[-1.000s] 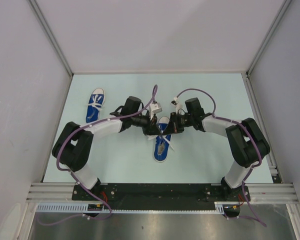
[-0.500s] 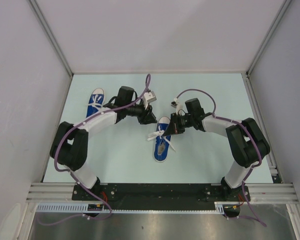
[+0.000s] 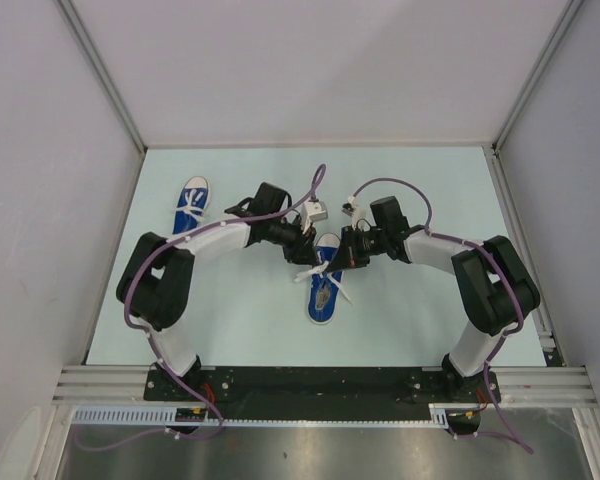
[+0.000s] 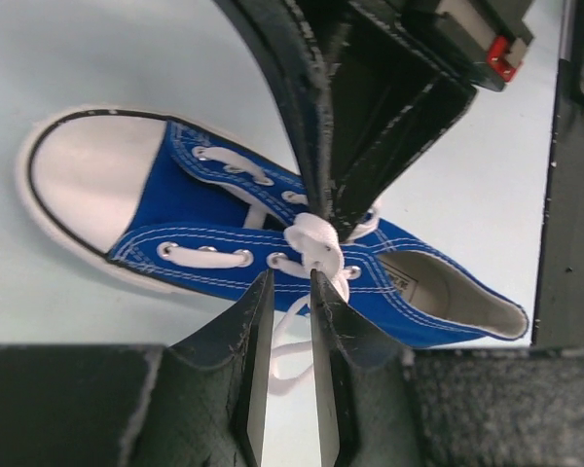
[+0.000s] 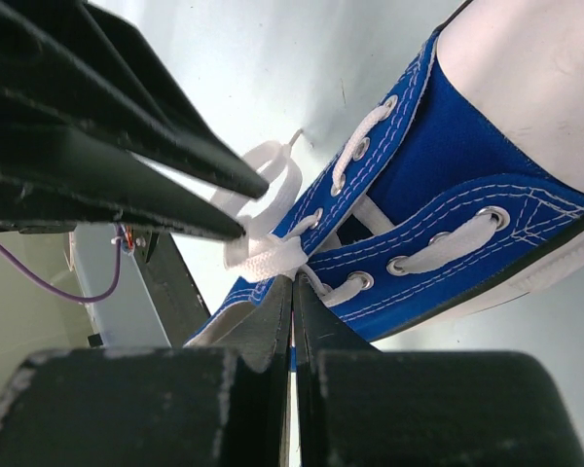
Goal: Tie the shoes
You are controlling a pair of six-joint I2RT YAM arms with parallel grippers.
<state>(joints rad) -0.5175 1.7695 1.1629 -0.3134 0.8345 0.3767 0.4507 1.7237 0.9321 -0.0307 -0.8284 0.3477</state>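
Blue sneaker mid-table, both grippers at its lace again.
We see the left gripper, jaws slightly spread astride the lace; the right gripper stays pinching it. Second sneaker lies unmoved, far left.

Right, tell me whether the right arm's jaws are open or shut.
Shut: the right jaws' fingers press together with no gap, pinching the white lace of the blue canvas sneaker.

A pale green tabletop is lying beneath the left end effector and the right end effector, white enclosure walls are rising well beyond and beside them, and an aluminium rail is running well behind them.
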